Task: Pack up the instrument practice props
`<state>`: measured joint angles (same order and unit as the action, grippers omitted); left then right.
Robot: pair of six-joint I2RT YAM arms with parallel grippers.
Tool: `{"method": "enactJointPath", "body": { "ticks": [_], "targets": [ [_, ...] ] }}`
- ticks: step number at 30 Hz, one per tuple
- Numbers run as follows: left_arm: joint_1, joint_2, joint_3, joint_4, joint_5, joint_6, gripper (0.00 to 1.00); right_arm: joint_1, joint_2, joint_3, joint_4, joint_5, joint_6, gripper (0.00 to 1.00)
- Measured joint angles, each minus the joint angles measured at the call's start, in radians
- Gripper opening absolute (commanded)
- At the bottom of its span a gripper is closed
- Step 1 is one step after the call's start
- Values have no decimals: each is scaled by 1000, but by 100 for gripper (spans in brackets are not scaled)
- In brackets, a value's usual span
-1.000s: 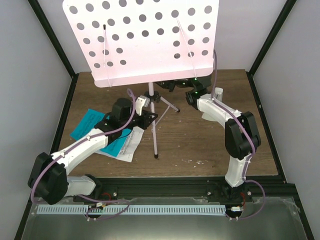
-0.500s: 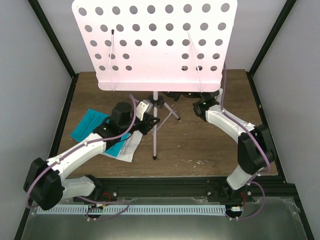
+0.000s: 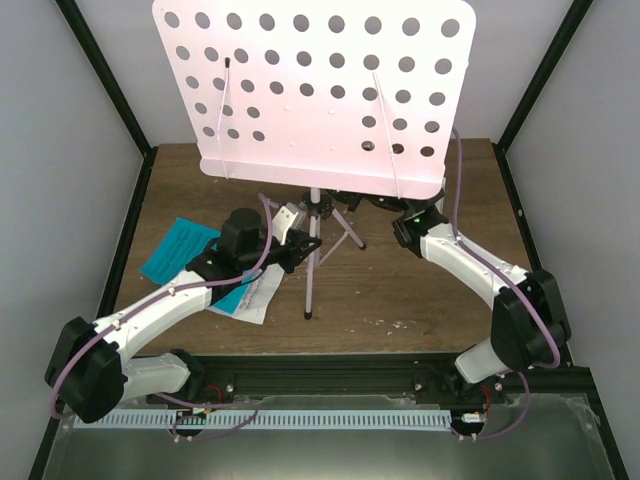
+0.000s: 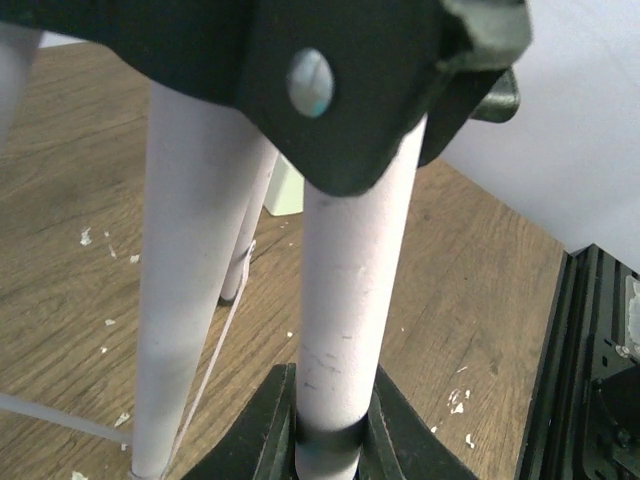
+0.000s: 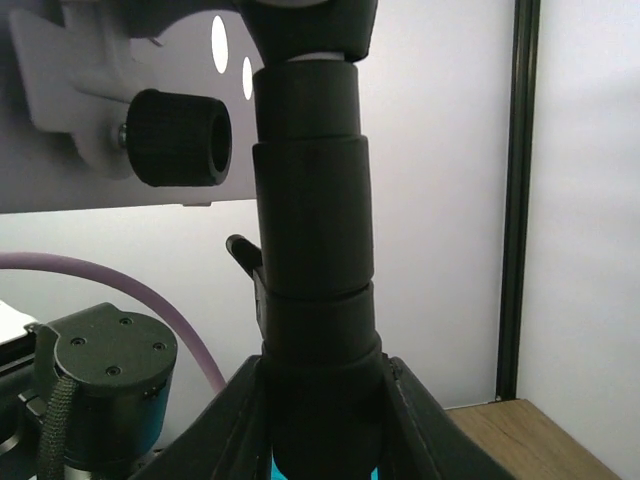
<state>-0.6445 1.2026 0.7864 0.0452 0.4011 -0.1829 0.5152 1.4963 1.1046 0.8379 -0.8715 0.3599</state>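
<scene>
Music stand point(image 3: 320, 90) stands upright mid-table. My left arm stretches low from the near left, left gripper point(image 4: 330, 430) clamped on its white tube point(image 4: 340, 300). My right arm bows out to the right, right gripper point(image 5: 320, 400) clamped on the black collar point(image 5: 310, 220) higher up.

music stand point(image 3: 310, 90): matt pale-pink painted metal, scuffed tubes | counter point(image 3: 420, 290): worn, chipped wood grain | booklet point(image 3: 180, 245): paper, teal cover

Shows pale tube of music stand point(image 4: 350, 300) clamped in left pincer point(image 4: 335, 445), black fingers point(image 4: 255, 445) hugging both sides at bottom edge. Runs up into black hub point(image 4: 380, 120) with silver rivet point(image 4: 310, 85). Second pale leg point(image 4: 185, 280) just left, slanting down to scuffed wooden desk point(image 4: 470, 290).
</scene>
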Motion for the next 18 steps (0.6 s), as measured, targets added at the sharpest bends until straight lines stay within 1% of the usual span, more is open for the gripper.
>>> {"method": "enactJointPath", "body": {
  "ticks": [7,18],
  "targets": [
    [0,-17,-37,77,26,11,0,21,-51,-41,-61,61,-66,1],
    [0,-17,-37,95,34,42,0,27,-93,-77,-80,93,-95,1]
  ]
}}
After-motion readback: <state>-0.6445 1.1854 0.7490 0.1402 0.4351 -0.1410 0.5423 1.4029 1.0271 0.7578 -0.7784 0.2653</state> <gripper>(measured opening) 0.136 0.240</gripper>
